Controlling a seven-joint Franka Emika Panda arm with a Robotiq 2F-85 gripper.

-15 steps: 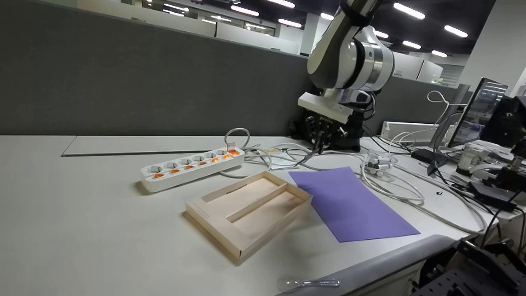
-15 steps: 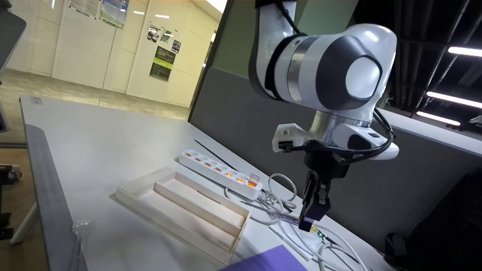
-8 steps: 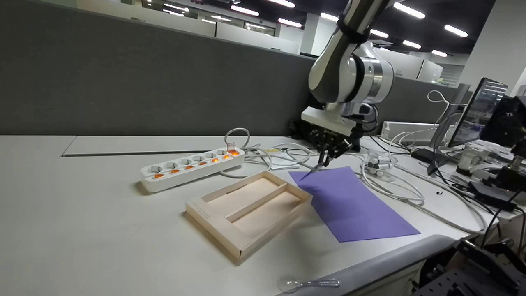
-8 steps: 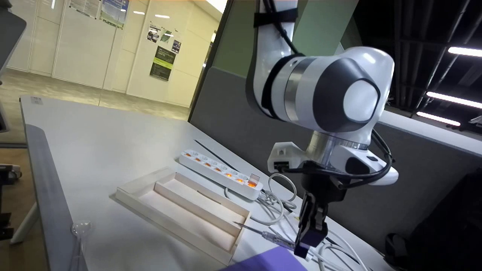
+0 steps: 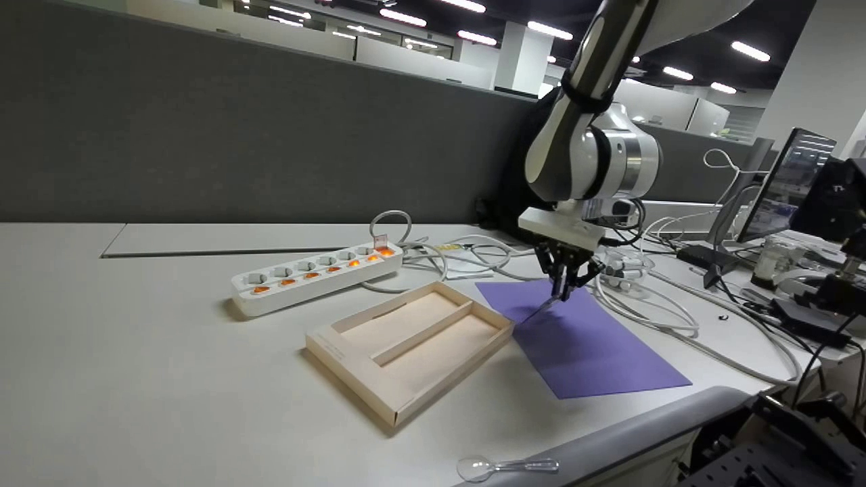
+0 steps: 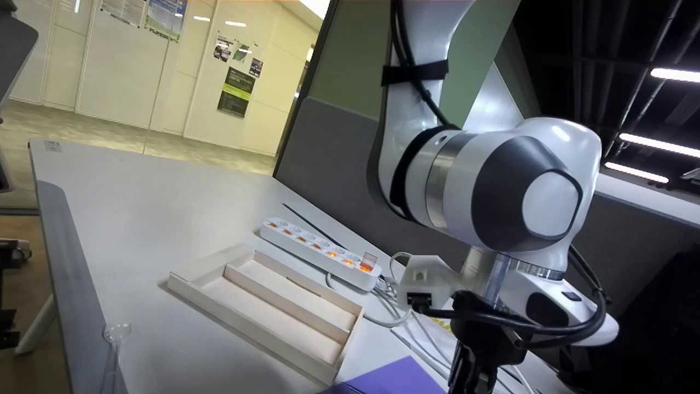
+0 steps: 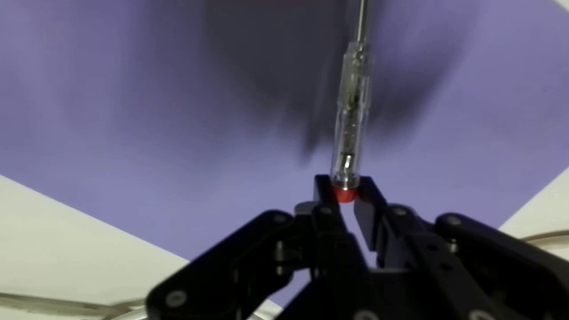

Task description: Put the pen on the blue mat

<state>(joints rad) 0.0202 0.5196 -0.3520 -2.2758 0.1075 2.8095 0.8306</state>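
Pincer (image 7: 345,186) grasps the pen (image 7: 351,115) by its red end in the wrist view, one finger on either side, the clear barrel and metal shaft reaching over the blue mat (image 7: 155,195). In an exterior view, the pen slants down to the left over the mat, its tip close to the right corner of the pale wooden tray (image 5: 362,375); whether it touches the mat I cannot tell. A clear spoon (image 5: 507,467) lies at the near edge of the table (image 5: 169,379). In an exterior view, the bottom border hides the pincer's tips; a white power strip (image 6: 322,254) lies on the tray's far side.
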